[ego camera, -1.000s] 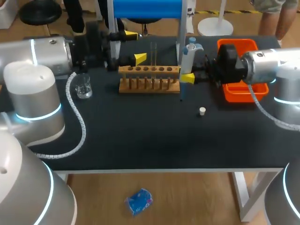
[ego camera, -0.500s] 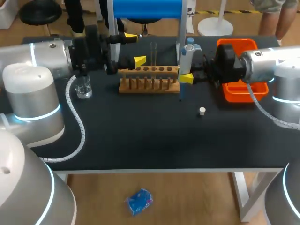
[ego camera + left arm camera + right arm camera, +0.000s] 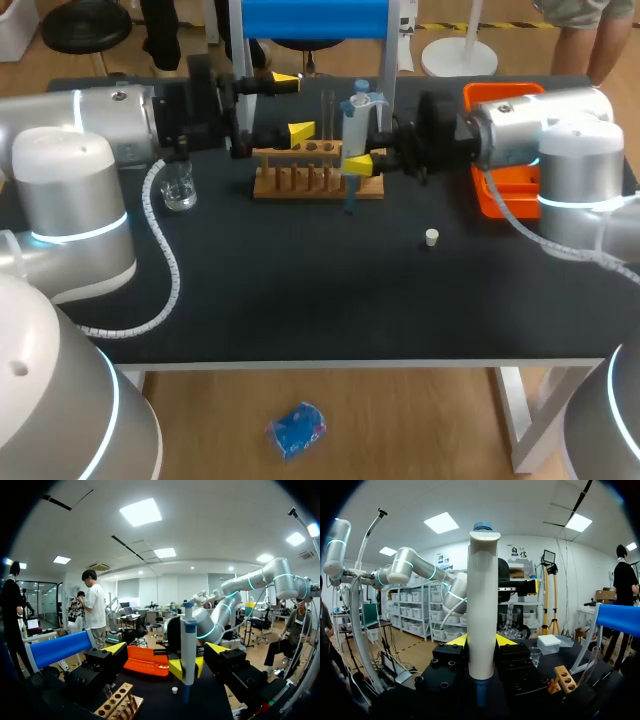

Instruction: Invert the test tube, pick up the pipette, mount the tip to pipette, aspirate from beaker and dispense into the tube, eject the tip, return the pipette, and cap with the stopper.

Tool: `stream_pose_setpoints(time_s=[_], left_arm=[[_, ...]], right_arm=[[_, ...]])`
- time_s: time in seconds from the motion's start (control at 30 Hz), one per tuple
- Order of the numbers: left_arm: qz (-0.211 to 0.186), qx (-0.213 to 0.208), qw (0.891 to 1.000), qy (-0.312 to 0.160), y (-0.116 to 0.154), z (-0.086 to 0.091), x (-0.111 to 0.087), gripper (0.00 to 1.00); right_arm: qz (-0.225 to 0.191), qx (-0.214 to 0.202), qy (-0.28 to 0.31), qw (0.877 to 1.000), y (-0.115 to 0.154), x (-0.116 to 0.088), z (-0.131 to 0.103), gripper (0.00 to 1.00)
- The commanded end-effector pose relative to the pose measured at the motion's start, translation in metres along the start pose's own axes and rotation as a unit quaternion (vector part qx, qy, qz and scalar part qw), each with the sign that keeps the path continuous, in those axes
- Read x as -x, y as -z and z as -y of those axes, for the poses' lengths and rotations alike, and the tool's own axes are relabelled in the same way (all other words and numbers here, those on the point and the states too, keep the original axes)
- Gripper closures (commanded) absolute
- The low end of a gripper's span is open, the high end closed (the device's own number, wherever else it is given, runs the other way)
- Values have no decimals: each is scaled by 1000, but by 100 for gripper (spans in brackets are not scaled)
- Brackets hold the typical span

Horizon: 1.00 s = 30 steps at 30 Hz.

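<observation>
Right gripper: the right gripper (image 3: 357, 164) is closed on the pipette (image 3: 356, 140), one yellow tip on either side of the barrel, as the right wrist view shows.
Pipette: it is held upright at upper centre of the head view, and its blue lower end hangs just in front of the wooden rack (image 3: 300, 182).
Left gripper: the left gripper (image 3: 293, 104) is open with its fingers wide apart, at upper centre-left just beside the test tube (image 3: 327, 108). It appears not to touch the tube.
Test tube: it stands upright in the rack and is uncapped.
Beaker: the beaker (image 3: 179, 186) sits at left of the frame, well apart from the pipette.
Stopper: the stopper (image 3: 431, 237) lies alone on the table (image 3: 300, 300), right of centre.
Done: the pipette is picked up, and the tube standing in the rack suggests the inverting is done.
Unclear: I cannot tell whether a tip is mounted or any liquid has been drawn.
Left: dispensing into the tube, ejecting the tip, returning the pipette and capping are certainly not done.
</observation>
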<state>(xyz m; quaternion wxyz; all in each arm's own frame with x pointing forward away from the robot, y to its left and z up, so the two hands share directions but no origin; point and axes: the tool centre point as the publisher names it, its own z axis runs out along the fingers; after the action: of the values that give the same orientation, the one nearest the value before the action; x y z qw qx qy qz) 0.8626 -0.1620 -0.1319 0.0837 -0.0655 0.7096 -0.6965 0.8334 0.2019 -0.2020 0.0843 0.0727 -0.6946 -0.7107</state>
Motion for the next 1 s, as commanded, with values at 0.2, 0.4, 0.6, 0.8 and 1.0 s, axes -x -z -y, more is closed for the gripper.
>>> stream_pose_setpoints(time_s=[0.2, 0.4, 0.6, 0.8, 1.0], left_arm=[[-10, 1, 1000, 4, -13, -8, 6, 0], [-14, 2, 1000, 9, -16, -10, 7, 0], [-16, 0, 1000, 11, -18, -12, 6, 2], [-17, -2, 1000, 15, -20, -13, 5, 13], [-19, -2, 1000, 17, -20, -14, 5, 10]], right_arm=[[-25, 2, 4, 1000, -17, 20, -1, 100], [-37, -5, 6, 999, -26, 25, -2, 100], [-41, -9, 5, 999, -30, 29, -1, 100], [-44, -11, 4, 999, -34, 32, -1, 100], [-45, -13, 3, 999, -37, 34, -2, 100]])
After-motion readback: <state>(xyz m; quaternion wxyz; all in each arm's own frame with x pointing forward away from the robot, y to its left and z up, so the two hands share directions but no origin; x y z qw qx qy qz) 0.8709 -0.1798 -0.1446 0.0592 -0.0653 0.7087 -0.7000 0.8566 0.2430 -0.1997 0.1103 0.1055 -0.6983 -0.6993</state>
